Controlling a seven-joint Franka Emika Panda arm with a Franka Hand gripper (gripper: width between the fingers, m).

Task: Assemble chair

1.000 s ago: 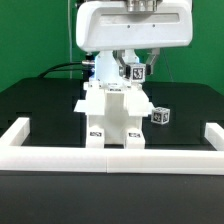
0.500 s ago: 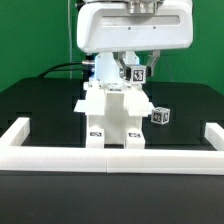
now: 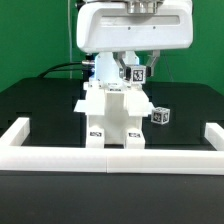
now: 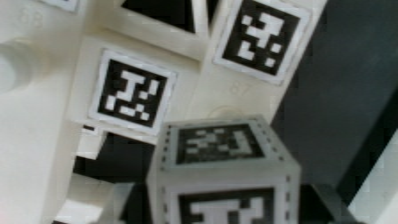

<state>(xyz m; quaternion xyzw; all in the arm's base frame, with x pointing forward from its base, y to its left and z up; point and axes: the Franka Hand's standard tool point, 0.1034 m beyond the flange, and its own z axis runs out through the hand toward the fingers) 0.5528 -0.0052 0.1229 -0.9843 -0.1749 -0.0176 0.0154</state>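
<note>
Part-built chair [image 3: 110, 115] stands on the table [image 3: 40, 100], with the white barrier wall [image 3: 30, 152] touching its base. Gripper [image 3: 128, 70] is at the chair's top, open or closed I can't tell. Loose tagged block [image 3: 160, 116] sits just beside the chair.

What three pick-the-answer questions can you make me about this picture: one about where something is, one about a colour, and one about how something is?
1. Where does the chair stand?
A. by the middle of the wall
B. at the exterior view's far left end of the wall
C. on top of the arm

2. What colour is the table?
A. red
B. black
C. yellow

3. How is the small block?
A. stacked on the wall
B. hanging in the air
C. lying loose on the table

Answers:
1 A, the chair is next to the wall's middle stretch.
2 B, the bare top is black all round.
3 C, it rests on the table to the exterior view's right of the chair, with nothing holding it.
</note>
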